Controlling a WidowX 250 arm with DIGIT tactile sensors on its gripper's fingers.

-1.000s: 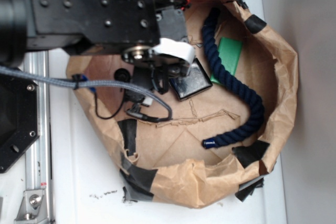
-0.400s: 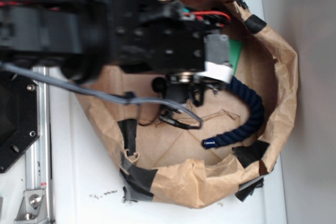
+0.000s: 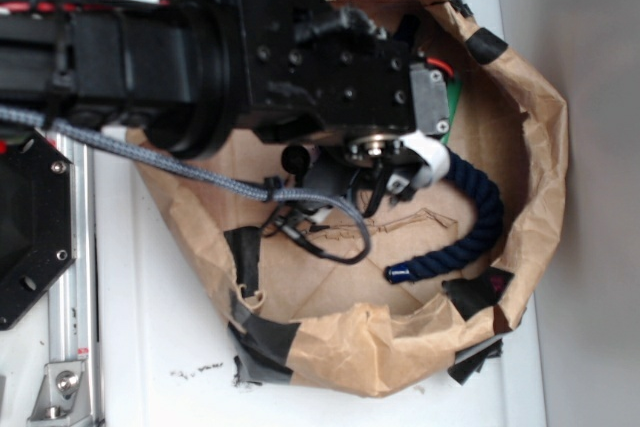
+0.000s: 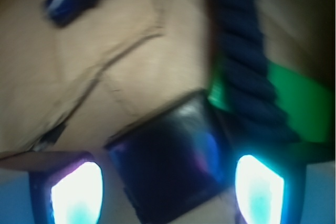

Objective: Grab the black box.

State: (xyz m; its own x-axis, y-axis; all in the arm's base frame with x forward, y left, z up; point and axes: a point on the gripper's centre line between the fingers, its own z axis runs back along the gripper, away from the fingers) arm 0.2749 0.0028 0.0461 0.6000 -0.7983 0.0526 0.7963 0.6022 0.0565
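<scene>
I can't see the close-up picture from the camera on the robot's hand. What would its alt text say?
Blurry close-up: a glossy black box lies on brown paper between the two glowing fingertips of the robot's open hand. A dark blue rope runs down the right side beside the box, over a green block.

One black box shows in the wrist view. One navy rope curls through the paper nest, and one green block lies beside it. There is one brown paper wrapper holding them all, patched with at least six strips of black tape around its rim.
</scene>
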